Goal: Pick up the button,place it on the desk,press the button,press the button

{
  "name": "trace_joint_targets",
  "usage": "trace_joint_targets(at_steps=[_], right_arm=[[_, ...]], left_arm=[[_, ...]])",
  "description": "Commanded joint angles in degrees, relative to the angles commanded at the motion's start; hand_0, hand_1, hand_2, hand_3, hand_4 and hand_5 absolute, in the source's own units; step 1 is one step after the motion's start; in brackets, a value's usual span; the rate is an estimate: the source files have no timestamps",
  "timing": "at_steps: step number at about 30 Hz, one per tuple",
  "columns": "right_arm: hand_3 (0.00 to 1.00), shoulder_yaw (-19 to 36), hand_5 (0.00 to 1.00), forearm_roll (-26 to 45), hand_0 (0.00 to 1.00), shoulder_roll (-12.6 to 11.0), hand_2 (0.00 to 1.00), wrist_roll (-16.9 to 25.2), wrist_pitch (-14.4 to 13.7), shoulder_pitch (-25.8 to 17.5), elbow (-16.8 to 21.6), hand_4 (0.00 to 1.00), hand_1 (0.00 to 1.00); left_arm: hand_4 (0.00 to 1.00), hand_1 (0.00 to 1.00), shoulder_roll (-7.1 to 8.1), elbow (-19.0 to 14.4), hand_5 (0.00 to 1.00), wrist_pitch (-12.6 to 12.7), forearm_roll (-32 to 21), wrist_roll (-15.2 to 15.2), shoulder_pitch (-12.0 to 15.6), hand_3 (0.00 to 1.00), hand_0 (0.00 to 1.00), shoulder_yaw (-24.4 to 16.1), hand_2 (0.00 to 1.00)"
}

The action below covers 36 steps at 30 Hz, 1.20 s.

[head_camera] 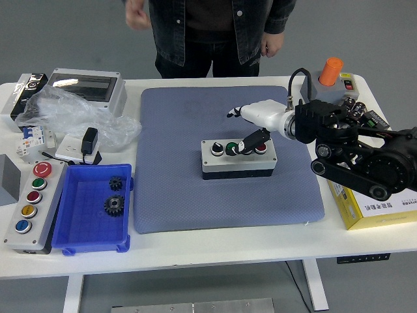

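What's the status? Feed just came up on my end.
Right hand over button box on blue mat, one finger down at the middle buttons. Left hand not in view. Person at far side, hands off table.

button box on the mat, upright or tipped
Upright: the button box lies flat on the blue mat, its buttons facing up.
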Motion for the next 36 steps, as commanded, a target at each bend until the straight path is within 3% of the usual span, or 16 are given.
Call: trace_joint_targets(at_steps=[5, 6, 11, 13, 17, 18, 23, 24, 29, 30, 35, 36], right_arm=[[0.928, 6.17, 0.669, -0.42, 0.780, -2.40, 0.908, -0.54, -0.52, -1.28, 4.20, 0.998, 0.796], [0.843, 7.25, 0.689, -0.55, 0.732, -2.76, 0.909, -0.73, -0.72, -1.57, 4.89, 0.998, 0.755], [0.843, 12.98, 0.689, -2.73, 0.732, -4.56, 0.909, -2.91, -1.58, -3.49, 8.63, 0.998, 0.755], [0.817, 14.73, 0.702, -3.66, 0.688, -5.31, 0.909, -3.95, -1.36, -4.20, 9.89, 0.998, 0.723], [0.817, 17.96, 0.702, -5.15, 0.688, -7.81, 0.909, -7.18, 0.31, -5.86, 13.56, 0.998, 0.723], [0.888, 18.77, 0.647, -5.25, 0.616, -8.54, 0.807, -8.01, 0.78, -6.35, 14.63, 0.998, 0.642], [0.888, 22.48, 0.647, -4.95, 0.616, -12.06, 0.807, -12.43, 3.67, -9.29, 20.03, 0.998, 0.642], [0.912, 22.89, 0.587, -4.50, 0.476, -12.61, 0.674, -13.28, 4.45, -9.82, 20.97, 0.987, 0.528], [0.912, 22.60, 0.587, -2.58, 0.476, -14.23, 0.674, -16.27, 7.72, -11.65, 24.02, 0.987, 0.528], [0.914, 22.34, 0.387, -2.39, 0.374, -14.42, 0.490, -16.59, 8.12, -11.94, 24.44, 0.789, 0.403], [0.914, 20.79, 0.387, -1.47, 0.374, -15.09, 0.490, -17.34, 9.43, -12.97, 26.26, 0.789, 0.403], [0.902, 20.33, 0.300, -1.06, 0.298, -15.14, 0.323, -17.40, 9.66, -13.06, 26.65, 0.591, 0.377]], left_arm=[[0.772, 0.758, -0.03, 0.09, 0.426, 0.01, -0.39, -0.02, 0.10, 0.708, 0.709, 0.31, 0.683], [0.767, 0.758, -0.03, 0.09, 0.429, 0.03, -0.40, -0.04, 0.11, 0.705, 0.708, 0.30, 0.682], [0.767, 0.758, -0.09, 0.07, 0.429, 0.08, -0.34, -0.13, 0.10, 0.705, 0.708, 0.16, 0.682], [0.764, 0.757, -0.12, 0.08, 0.431, 0.07, -0.33, -0.15, 0.12, 0.702, 0.708, 0.12, 0.682], [0.764, 0.757, -0.08, 0.11, 0.431, 0.08, -0.36, -0.18, 0.27, 0.702, 0.708, -0.02, 0.682], [0.761, 0.757, -0.07, 0.13, 0.430, 0.08, -0.38, -0.18, 0.31, 0.700, 0.708, -0.03, 0.682], [0.761, 0.757, -0.07, 0.13, 0.430, 0.07, -0.27, -0.26, 0.42, 0.700, 0.708, -0.26, 0.682], [0.760, 0.757, -0.08, 0.13, 0.431, 0.05, -0.29, -0.27, 0.47, 0.700, 0.708, -0.24, 0.682], [0.760, 0.757, -0.04, 0.17, 0.431, 0.06, -0.33, -0.29, 0.63, 0.700, 0.708, -0.21, 0.682], [0.759, 0.756, -0.03, 0.17, 0.431, 0.06, -0.33, -0.29, 0.66, 0.699, 0.708, -0.21, 0.682], [0.759, 0.756, -0.09, 0.21, 0.431, 0.06, -0.39, -0.29, 0.74, 0.699, 0.708, -0.22, 0.682], [0.758, 0.757, -0.09, 0.23, 0.432, 0.05, -0.47, -0.29, 0.75, 0.698, 0.708, -0.18, 0.682]])
